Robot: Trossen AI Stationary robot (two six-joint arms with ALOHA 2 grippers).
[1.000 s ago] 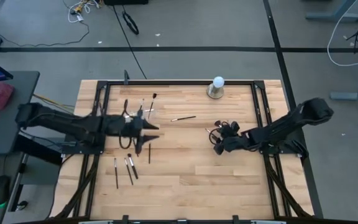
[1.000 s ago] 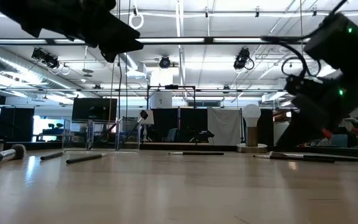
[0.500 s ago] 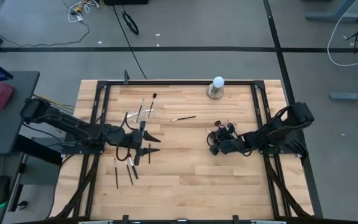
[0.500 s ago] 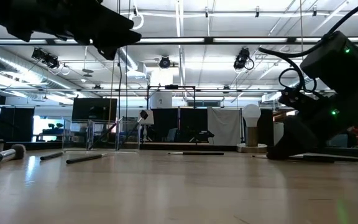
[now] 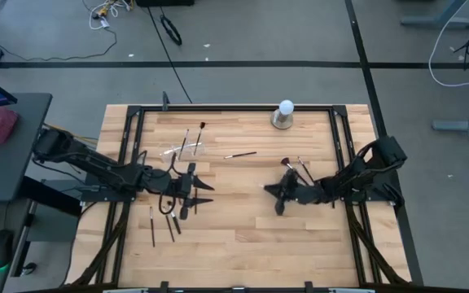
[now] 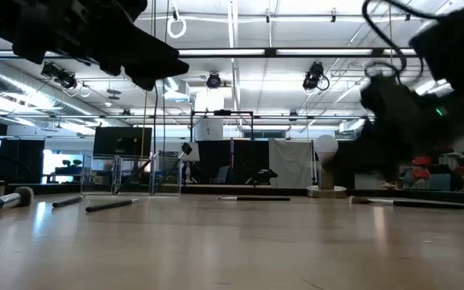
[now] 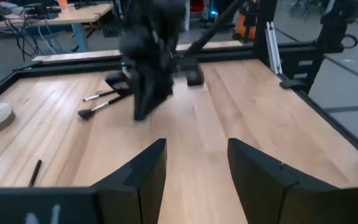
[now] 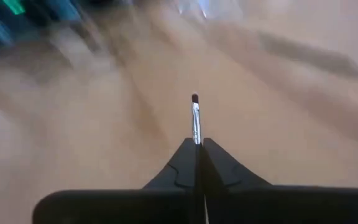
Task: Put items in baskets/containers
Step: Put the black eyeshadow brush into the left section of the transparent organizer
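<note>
**Table stock: brushes, one clear holder**

Right end effector (image 8: 197, 149): fingers pressed together on a thin makeup brush (image 8: 196, 118), silver ferrule and small dark tip standing out past the fingertips. In the high view this end effector (image 5: 277, 194) sits right of the table's centre.

Left end effector (image 5: 192, 189): fingers apart, holding nothing, over the left half of the table (image 5: 243, 236); its wrist view shows bare wood between the two fingers (image 7: 145, 171).

Clear plastic holder (image 5: 181, 150): far-left part of the table, beyond the left end effector. Two brushes (image 5: 199, 134) lean out of it toward the far edge, one with a dark tip; compartments cannot be told apart.

Loose brushes, all flat on the wood:
- three (image 5: 162, 223) near the left end effector, on its near side;
- one (image 5: 240, 154) just right of the holder;
- a few (image 5: 300, 168) beside the right arm, one with a reddish tip.

White ball on a grey round base (image 5: 283, 115): far edge, centre-right.
</note>
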